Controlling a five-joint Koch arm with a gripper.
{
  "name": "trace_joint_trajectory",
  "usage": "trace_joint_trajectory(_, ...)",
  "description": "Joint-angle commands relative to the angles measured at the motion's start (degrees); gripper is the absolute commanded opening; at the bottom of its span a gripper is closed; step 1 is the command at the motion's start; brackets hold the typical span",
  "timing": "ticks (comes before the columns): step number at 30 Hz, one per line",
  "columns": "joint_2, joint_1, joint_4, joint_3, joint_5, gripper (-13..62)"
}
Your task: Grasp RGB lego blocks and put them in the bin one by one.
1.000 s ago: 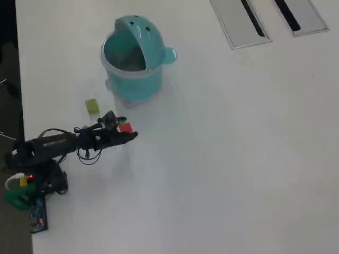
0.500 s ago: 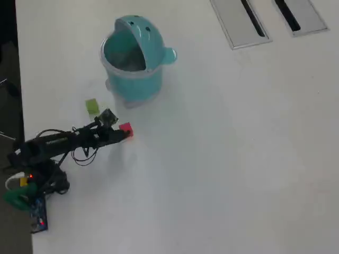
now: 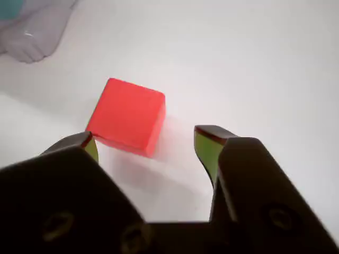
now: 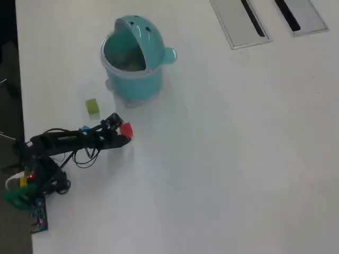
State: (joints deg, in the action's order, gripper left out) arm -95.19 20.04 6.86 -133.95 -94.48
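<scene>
End effector [image 3: 145, 140] is sitting spread wide, nothing gripped, jaws lining up behind small red cube-like plastic block [image 3: 127, 116] on white worktop [image 3: 254, 63], apparently approaching to straddle it.

An overhead camera looks straight down from high up on the white table [image 4: 222, 159], taking in the bin [image 4: 132, 58] and the arm at the left edge; a wrist camera rides just behind the gripper [image 3: 145, 142], angled down close to the tabletop. Both views share the red block [image 3: 127, 116].
</scene>
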Motion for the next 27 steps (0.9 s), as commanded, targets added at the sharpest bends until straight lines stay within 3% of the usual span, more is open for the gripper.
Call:
trace_joint_trajectory(1,0.4,0.9,-2.2,3.1,-1.8,33.0)
trace_joint_trajectory(19,12.3,4.6,-6.7,14.2,0.0,32.9)
trace_joint_trajectory(24,13.1,4.3,-6.6,13.9,0.6,28.3)
trace_joint_trajectory(25,11.8,4.1,-6.5,14.1,2.0,21.2)
trace_joint_trajectory(27,10.0,4.7,-6.5,14.6,5.7,19.4)
